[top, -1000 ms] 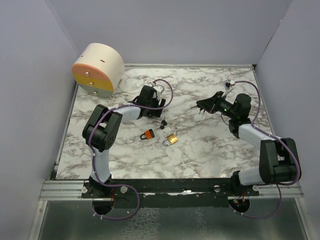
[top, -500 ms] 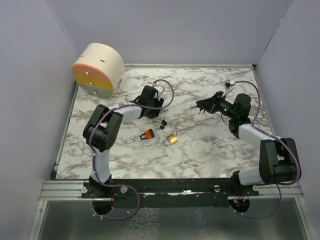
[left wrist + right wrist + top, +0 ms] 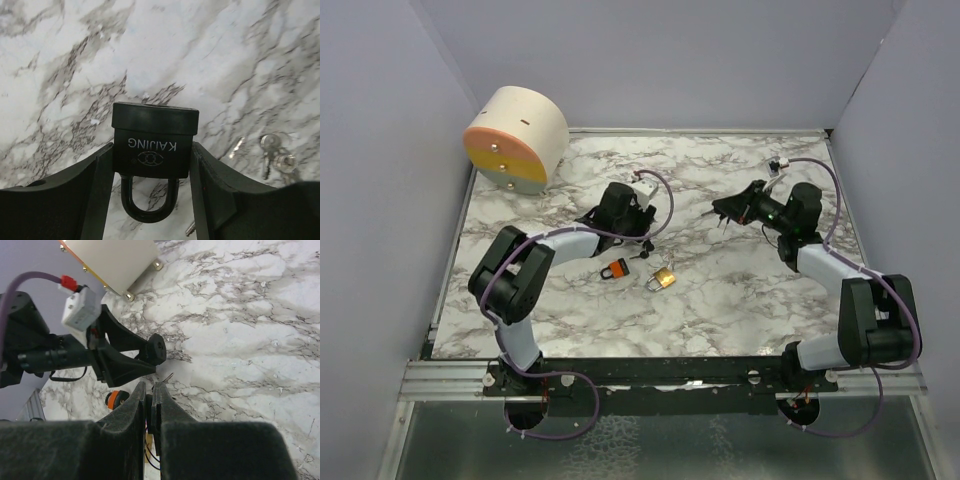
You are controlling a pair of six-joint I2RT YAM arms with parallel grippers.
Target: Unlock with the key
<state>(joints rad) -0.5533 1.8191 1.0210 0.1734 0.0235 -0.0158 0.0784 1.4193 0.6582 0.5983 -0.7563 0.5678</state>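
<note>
Padlock [image 3: 154,120], black, left wrist view: pinched by its sides in left gripper [image 3: 152,150], shackle toward wrist, keyhole end out, likely for access; keys [image 3: 272,152] on table [image 3: 75,50] nearby. Right wrist: right gripper [image 3: 149,400] pressed together, any key in it unclear. Top: grippers apart above table centre; orange lock [image 3: 614,268], brass lock [image 3: 663,277] lie spare.

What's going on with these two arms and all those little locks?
The left gripper has a black padlock clamped between its fingers. The right gripper is shut and hovers off to the side; whether it holds anything is unclear. An orange padlock, a brass padlock and loose keys lie on the table.
</note>
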